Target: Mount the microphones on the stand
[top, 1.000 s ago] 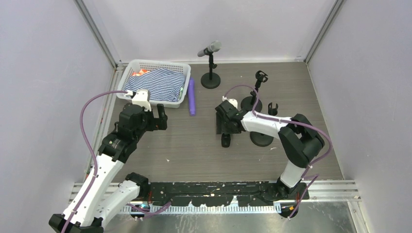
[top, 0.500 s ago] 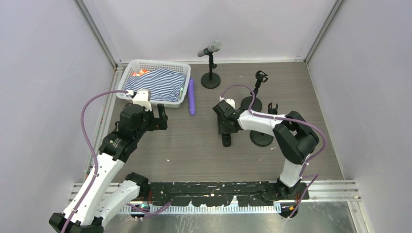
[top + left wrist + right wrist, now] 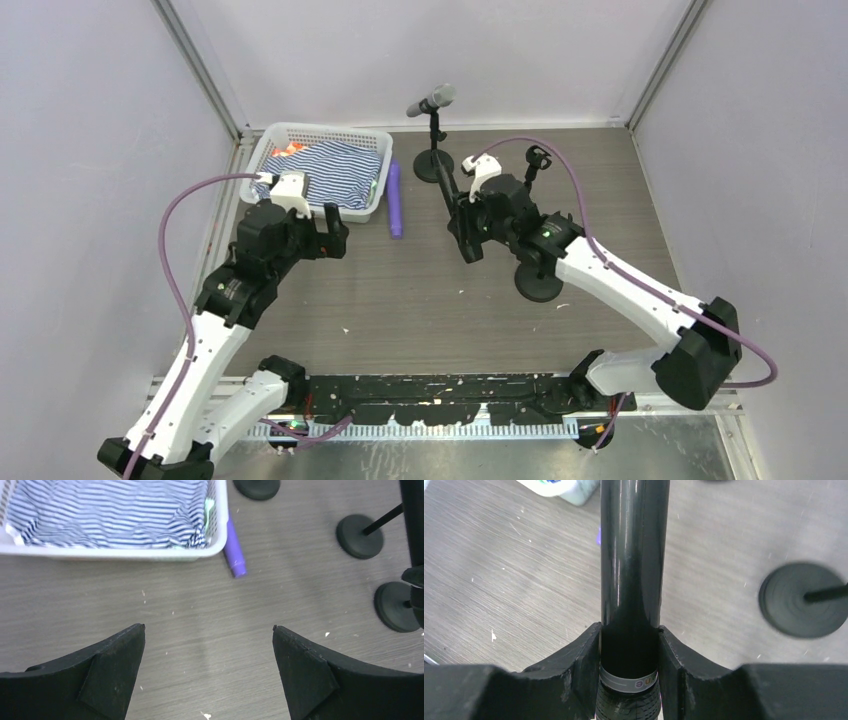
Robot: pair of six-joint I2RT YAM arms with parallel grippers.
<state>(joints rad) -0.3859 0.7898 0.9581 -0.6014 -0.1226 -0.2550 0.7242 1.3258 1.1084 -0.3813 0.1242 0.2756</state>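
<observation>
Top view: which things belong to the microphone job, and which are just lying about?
Job: black microphone in the right gripper, purple microphone, grey microphone on its stand, empty stands.
Lying about: basket, striped cloth.

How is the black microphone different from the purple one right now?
The black microphone is clamped in the right gripper; the purple microphone lies loose on the table beside the white basket. One is glossy black, the other purple. Both are slim sticks, and neither is mounted yet.

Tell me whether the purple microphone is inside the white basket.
No, the purple microphone lies on the table outside the white basket, beside its wall.
</observation>
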